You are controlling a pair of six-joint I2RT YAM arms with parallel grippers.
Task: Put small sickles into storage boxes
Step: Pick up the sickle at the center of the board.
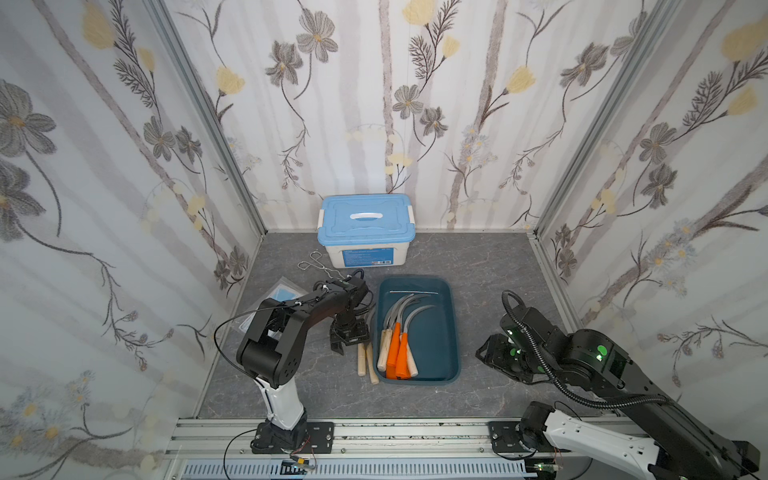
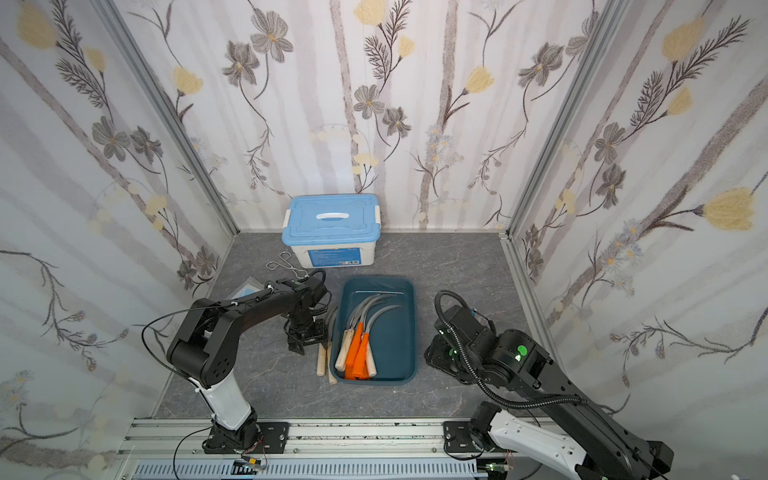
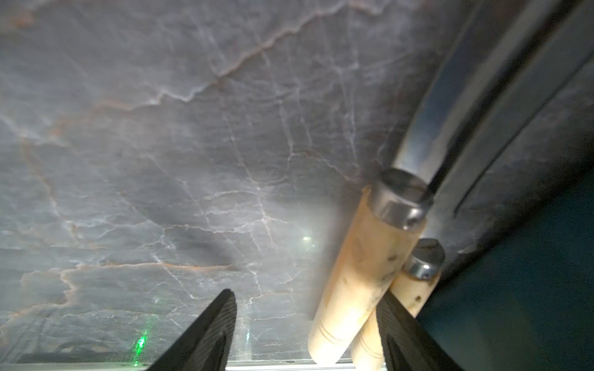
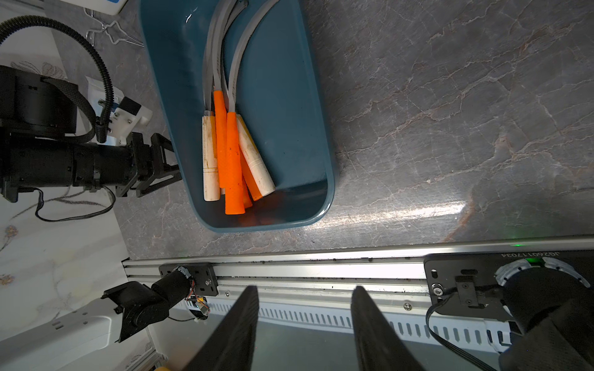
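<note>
Left jaws gape astride a pale-handled, grey-bladed sickle (image 3: 353, 273); right jaws apart too.

Tabletop (image 4: 450, 128): grey marble-look slab, smooth, semi-gloss, throws glare. Tray (image 4: 283, 96): teal plastic, smooth, glossy. Wooden sickle handles (image 3: 353, 273): pale bare wood, matt, some dark specks. Ferrules (image 3: 401, 202): polished metal. Blade (image 3: 427, 128): shiny grey metal. Orange sickle handles (image 4: 233, 160): plastic look, finely textured, matt. Left pincer fingers (image 3: 209, 327): matt black, fine-ribbed.
</note>
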